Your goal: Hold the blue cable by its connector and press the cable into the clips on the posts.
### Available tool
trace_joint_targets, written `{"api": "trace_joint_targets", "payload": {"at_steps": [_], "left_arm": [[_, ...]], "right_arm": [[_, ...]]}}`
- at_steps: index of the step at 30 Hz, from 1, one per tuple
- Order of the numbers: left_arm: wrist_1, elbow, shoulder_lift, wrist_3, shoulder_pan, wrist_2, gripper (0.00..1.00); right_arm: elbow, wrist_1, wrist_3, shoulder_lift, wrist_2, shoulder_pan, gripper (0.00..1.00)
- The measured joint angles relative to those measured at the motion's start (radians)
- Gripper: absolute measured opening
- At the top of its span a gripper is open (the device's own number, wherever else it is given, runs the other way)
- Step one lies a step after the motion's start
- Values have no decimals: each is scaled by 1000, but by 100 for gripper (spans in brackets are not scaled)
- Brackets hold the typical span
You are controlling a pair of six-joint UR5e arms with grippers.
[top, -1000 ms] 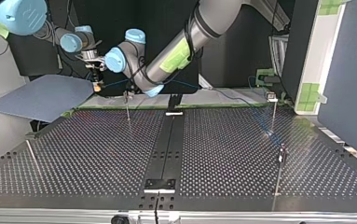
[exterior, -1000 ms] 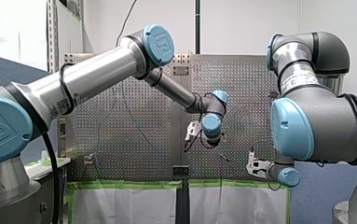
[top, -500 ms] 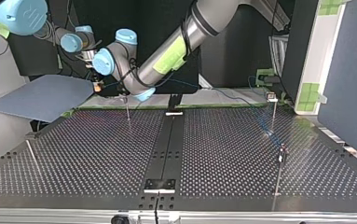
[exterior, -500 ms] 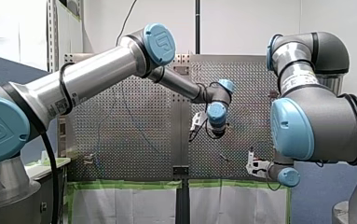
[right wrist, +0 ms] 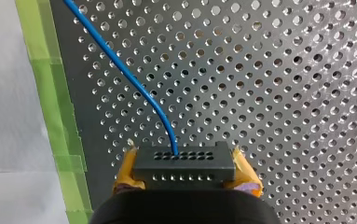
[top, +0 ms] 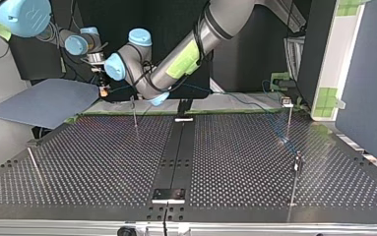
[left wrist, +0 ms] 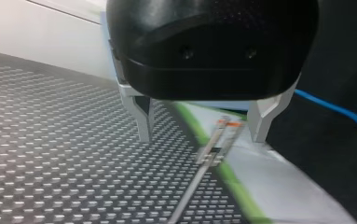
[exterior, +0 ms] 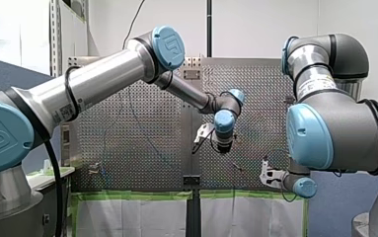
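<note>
Between the yellow pads (right wrist: 127, 168) of my right gripper (right wrist: 185, 171), jaws clamped on it, sits the rigid black connector (right wrist: 184, 161), the sound place to hold, since the thin blue cable (right wrist: 134, 81) running over the worktop (right wrist: 283, 93) looks light and limp, while my left gripper (left wrist: 201, 135) has its jaws wide near a post (left wrist: 211, 151).

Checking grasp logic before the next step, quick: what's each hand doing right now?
Left hand: open, holding nothing.
Right hand: closed on the connector of the blue cable.
</note>
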Motion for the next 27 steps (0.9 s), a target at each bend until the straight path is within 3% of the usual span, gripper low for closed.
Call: {"api": "trace_joint_targets", "payload": {"at_steps": [5,15,21,27], "left_arm": [[-41,-24,0,22,-4,35,100],[-129,34,-1,63,-17,122,100],[-182,47,-1,55,-10,176,100],[-236,47,-1,13,-5,213,100]], "right_arm": [[0,1,0,0,1,1,0],[0,-1,0,0,1,4,0],[0,1,0,0,2,6,0],[0,0,0,0,1,9,0]]}}
